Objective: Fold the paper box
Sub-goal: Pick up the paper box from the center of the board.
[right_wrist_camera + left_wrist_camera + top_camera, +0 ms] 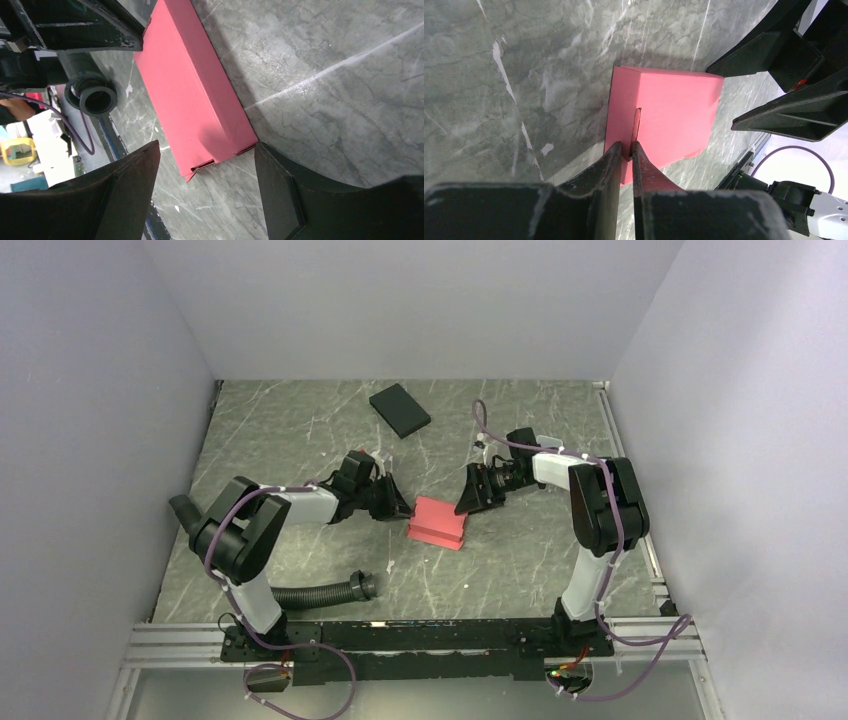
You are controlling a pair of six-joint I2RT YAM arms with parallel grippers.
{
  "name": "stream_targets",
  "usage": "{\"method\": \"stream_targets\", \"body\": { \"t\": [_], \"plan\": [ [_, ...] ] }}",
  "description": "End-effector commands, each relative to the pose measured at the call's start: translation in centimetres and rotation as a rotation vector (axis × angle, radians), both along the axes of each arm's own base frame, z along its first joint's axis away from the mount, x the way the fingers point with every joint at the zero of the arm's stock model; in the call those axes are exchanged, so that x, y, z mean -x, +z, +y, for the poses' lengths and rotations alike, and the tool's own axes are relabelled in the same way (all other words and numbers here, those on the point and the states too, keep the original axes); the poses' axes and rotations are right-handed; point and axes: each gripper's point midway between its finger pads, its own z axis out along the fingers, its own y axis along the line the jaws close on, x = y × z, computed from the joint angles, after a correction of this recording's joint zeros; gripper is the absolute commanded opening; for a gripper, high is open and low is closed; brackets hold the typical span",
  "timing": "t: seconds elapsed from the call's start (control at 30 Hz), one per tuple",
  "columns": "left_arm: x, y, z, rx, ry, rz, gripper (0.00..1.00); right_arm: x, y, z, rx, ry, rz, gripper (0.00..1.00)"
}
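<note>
Now, your left gripper is pinching narrow on a thin edge of cardboard at the left end of the paper box, and the fingers are almost meeting around it. Just beyond the fingertips a dark slit is showing in the box's upper face. You are probably holding the tab there either to steady that end or to work it into the slit, but I cannot tell which.

The box itself is lying in the middle of the table, already drawn up into a flat rectangular shape, with one gripper at each end.

Your right gripper is standing wide at the right end and gripping nothing, its jaws lying to either side of the box's corner. One finger is sitting very close to that corner, and I cannot say whether it is touching. A flap on that end is gaping slightly, so this hand looks placed to press it shut while the left end is being held.

Farther out, a black flat box is lying toward the far side, well apart from the work. A black ribbed hose is lying on the near side, beside the left arm's base. Nothing is standing between either gripper and the box. The hose is the one thing you are risking if you pull the left arm back toward the near edge.
</note>
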Motion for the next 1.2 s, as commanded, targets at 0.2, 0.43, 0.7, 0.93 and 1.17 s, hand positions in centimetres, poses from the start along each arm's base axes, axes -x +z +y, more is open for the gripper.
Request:
{"method": "stream_targets", "body": {
  "t": [0.2,0.43,0.7,0.93,1.17],
  "plan": [
    [3.4,-5.0,3.4,-0.153,0.019,0.145,0.17,0.4,-0.3,0.7,-0.060,-0.039,0.073,0.74],
    [3.7,-5.3,3.9,-0.151,0.028,0.154,0.16,-0.3,-0.1,-0.1,-0.029,-0.071,0.038,0.77],
    [3.9,-5.6,4.2,-0.145,0.031,0.163,0.16,-0.3,0.2,0.0,-0.044,-0.073,0.044,0.79],
    [4.0,-5.8,4.7,-0.142,0.043,0.170,0.16,-0.3,0.2,-0.1,-0.041,-0.087,0.044,0.79],
    [4.0,-6.0,5.1,-0.135,0.051,0.176,0.16,-0.5,0.4,-0.2,-0.040,-0.110,0.044,0.81]
  ]
}}
